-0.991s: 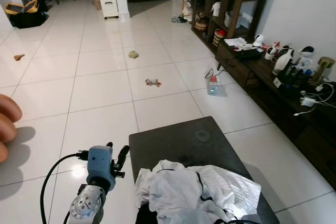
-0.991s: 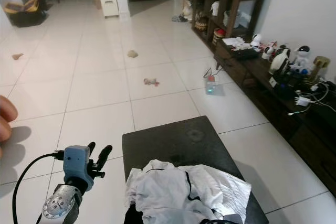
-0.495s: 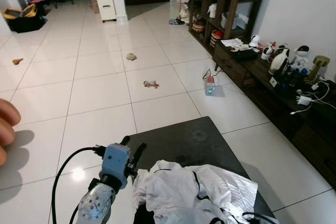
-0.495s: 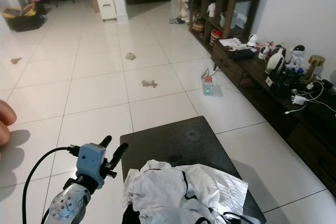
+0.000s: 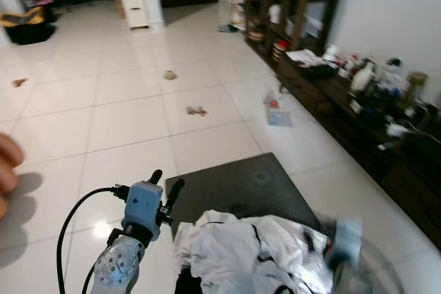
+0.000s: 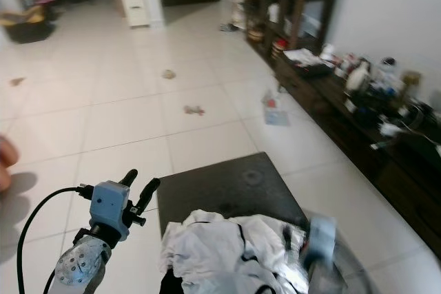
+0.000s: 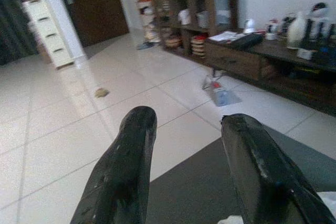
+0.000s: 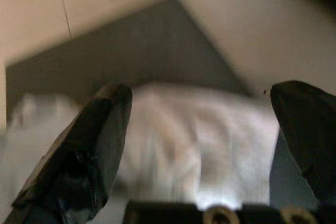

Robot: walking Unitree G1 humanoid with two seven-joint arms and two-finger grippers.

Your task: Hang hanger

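Lower centre of frame: white garment (image 5: 248,253) heaped on dark bench (image 5: 234,184); left tool (image 5: 165,187) fingers apart at lower left beside bench; right tool (image 8: 210,129) blurred, spread wide above garment; hanger not discernible

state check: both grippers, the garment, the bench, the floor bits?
left gripper: open, empty, raised beside the bench's left edge
right gripper: open, empty, blurred, above the garment
white garment: crumpled in a heap on the bench
dark bench: far half bare
small floor items: scattered loose on the tiles
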